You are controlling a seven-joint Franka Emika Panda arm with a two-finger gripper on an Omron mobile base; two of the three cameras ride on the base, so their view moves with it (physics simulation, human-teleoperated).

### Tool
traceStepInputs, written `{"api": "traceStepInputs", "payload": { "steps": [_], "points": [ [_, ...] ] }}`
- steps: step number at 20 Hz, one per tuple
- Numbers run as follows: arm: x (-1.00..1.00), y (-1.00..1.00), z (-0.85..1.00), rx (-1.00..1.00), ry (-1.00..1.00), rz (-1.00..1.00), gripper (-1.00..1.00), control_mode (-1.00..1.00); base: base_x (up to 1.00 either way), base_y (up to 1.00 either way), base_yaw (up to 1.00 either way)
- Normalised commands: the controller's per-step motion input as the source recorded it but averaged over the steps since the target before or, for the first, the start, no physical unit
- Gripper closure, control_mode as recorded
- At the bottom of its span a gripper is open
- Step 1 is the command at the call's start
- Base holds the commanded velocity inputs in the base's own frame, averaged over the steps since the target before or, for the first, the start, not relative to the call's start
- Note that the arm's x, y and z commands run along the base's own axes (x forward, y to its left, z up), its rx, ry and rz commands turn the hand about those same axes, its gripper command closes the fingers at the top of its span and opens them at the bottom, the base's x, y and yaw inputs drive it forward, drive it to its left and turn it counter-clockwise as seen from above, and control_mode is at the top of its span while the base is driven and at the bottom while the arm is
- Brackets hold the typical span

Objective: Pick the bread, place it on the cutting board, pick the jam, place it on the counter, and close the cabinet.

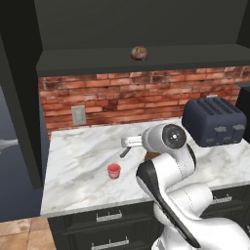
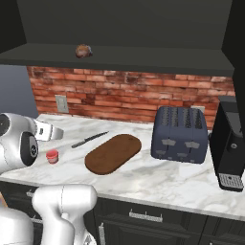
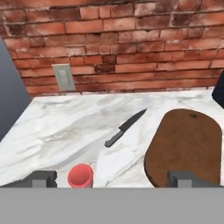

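One roll, the bread [image 1: 139, 53], sits on the open cabinet's shelf [image 1: 88, 62]. Below it the jam [image 1: 114, 170] stands near the counter's [image 1: 78, 161] front edge, left of the empty board [image 2: 113, 153], with a knife [image 3: 124, 127] between them. The gripper [image 3: 111, 179] hangs empty, fingers apart, above the jam.

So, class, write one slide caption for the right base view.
Bread sits in the open cabinet while jam and cutting board wait on the counter.

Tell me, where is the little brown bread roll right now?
The small round mottled-brown bread roll sits up on the dark cabinet shelf, above the red brick wall. It is high over the white marble counter, not on the brown oval cutting board.
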Motion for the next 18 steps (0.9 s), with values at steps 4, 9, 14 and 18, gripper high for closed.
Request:
{"api": "traceStepInputs", "payload": {
  "steps": [4,9,14,18],
  "points": [
    [-0.08,-0.11,0.33,0.04,0.0,0.0,-1.0,-1.0,0.0,0.0,0.0],
    [-0.09,-0.09,0.26,0.0,-0.02,0.0,-1.0,-1.0,0.0,0.0,0.0],
    [-0.09,-0.1,0.27,0.0,-0.04,0.0,-1.0,-1.0,0.0,0.0,0.0],
    [-0.11,-0.11,0.27,0.0,-0.01,0.0,-1.0,-1.0,0.0,0.0,0.0]
  ]
}}
